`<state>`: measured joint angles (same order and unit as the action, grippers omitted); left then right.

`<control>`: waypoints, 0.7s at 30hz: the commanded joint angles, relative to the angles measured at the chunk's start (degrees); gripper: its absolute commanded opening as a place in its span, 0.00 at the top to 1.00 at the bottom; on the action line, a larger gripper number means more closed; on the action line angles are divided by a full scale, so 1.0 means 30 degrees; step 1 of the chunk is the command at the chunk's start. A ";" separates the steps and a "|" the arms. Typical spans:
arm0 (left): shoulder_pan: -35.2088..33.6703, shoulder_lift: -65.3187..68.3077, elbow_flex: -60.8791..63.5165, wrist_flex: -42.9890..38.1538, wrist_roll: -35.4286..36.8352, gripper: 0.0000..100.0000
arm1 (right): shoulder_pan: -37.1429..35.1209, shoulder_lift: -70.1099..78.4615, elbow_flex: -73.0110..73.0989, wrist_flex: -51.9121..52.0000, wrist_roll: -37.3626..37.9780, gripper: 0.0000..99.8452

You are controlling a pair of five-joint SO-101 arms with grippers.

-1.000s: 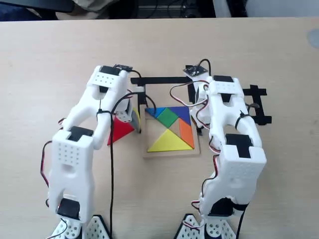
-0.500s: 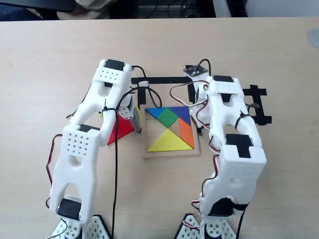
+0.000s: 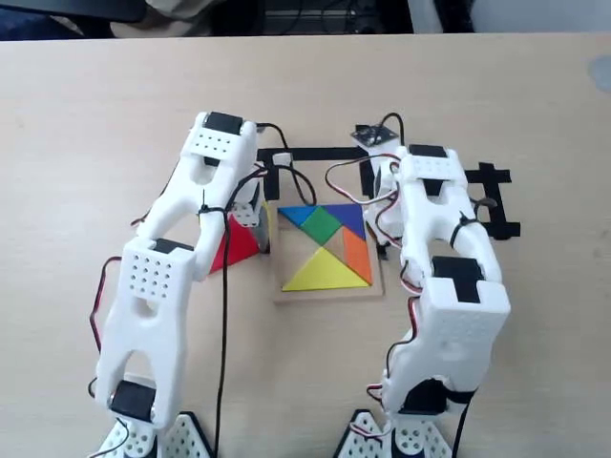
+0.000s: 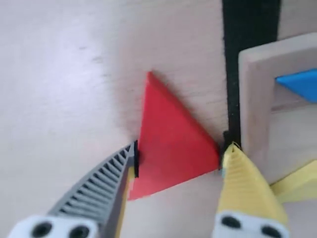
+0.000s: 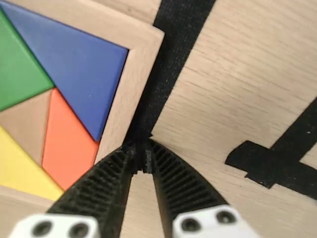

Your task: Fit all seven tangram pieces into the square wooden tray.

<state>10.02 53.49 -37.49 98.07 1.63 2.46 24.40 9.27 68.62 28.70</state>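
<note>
The square wooden tray (image 3: 329,294) lies at mid-table with blue, green, dark blue, orange and yellow pieces (image 3: 326,272) inside; bare wood shows in its left part. A red triangle (image 3: 236,250) lies flat on the table just left of the tray. In the left wrist view the left gripper (image 4: 181,151) is shut on the red triangle (image 4: 168,139): the grey fingertip presses one edge, the yellow fingertip a corner beside the tray wall (image 4: 257,99). The right gripper (image 5: 143,156) is shut, holding nothing, its tips on black tape by the tray's right rim (image 5: 133,79).
Black tape strips (image 3: 305,153) mark the table behind the tray, with more strips (image 3: 492,205) to its right. Both white arms flank the tray closely. Open tabletop stretches to the far left and far right.
The left arm has stretched forward and come down over the red triangle, which has been nudged slightly toward the tray. The right arm has kept still.
</note>
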 commanded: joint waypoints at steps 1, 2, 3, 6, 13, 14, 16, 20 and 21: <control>0.0220 0.0147 0.0601 0.0059 -0.0234 0.75 | -0.0557 -0.0044 0.0366 0.0293 0.0234 0.99; 0.0190 0.0147 0.0571 0.0059 -0.0234 0.75 | -0.0557 -0.0044 0.0366 0.0293 0.0234 0.99; 0.0190 0.0147 0.0571 0.0059 -0.0264 0.75 | -0.0557 -0.0044 0.0366 0.0293 0.0234 0.99; 0.0249 0.0147 0.0601 0.0059 -0.0293 0.74 | -0.0557 -0.0044 0.0366 0.0293 0.0234 0.99; 0.0161 -0.1465 0.0894 0.0322 -0.0791 0.74 | -0.0557 -0.0044 0.0366 0.0293 0.0234 0.99; 0.0161 -0.1993 0.1245 0.0469 -0.0850 0.74 | -0.0557 -0.0044 0.0366 0.0293 0.0234 0.99; 0.0249 -0.3077 0.2212 0.0498 -0.0938 0.71 | -0.0557 -0.0044 0.0366 0.0293 0.0234 0.99; 0.0337 -0.4073 0.4967 -0.0615 -0.1875 0.68 | -0.0557 -0.0044 0.0366 0.0293 0.0234 0.99; 0.0278 -0.4132 0.5758 -0.1377 -0.1905 0.68 | -0.0557 -0.0044 0.0366 0.0293 0.0234 0.99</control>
<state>10.46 44.88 -24.92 97.63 -2.86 2.46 24.40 9.27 68.62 28.70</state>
